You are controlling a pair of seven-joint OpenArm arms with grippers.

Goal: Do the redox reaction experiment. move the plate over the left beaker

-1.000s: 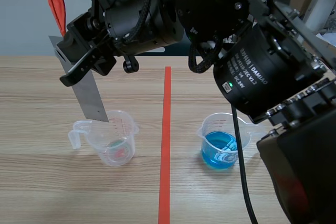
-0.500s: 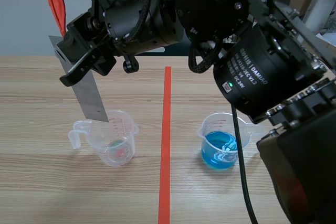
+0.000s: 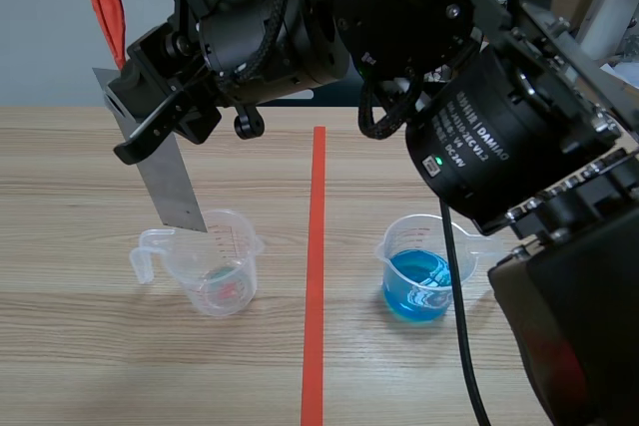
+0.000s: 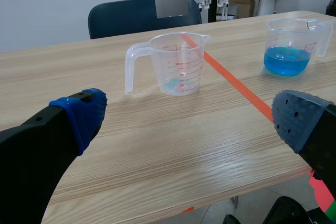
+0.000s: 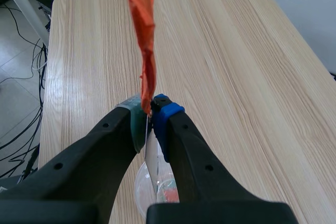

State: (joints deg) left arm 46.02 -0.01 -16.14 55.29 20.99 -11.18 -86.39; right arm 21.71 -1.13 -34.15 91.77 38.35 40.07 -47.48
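The right gripper [image 5: 151,114] has its two fingers [image 5: 169,115] squeezed tight on the top part of the metal plate [image 3: 165,172]. An orange-red tag [image 3: 105,7] sticks up from the plate's top end. The plate hangs tilted, and its low end is just above the rim of the left beaker [image 3: 215,264], on the handle side. It is not inside yet. The left gripper [image 4: 190,118] waits low and near the table [image 4: 157,145] with its fingers wide apart, holding nothing.

What could go wrong? The plate is tilted and close to the rim. If it goes down a bit off to the side, its corner could hit the rim and tip the light plastic beaker over. The fingers only pinch a thin edge, so a bump could make the plate slip or turn. The big right arm also hangs right over the right beaker [image 3: 419,281] with the blue liquid, so a low swing could knock it and spill.

Some things are hard to see. The right arm hides much of the table behind it in the scene view. In the left wrist view the plate's top is cut off. There is a bit of something reddish at the bottom of the left beaker, but I cannot tell what it is.
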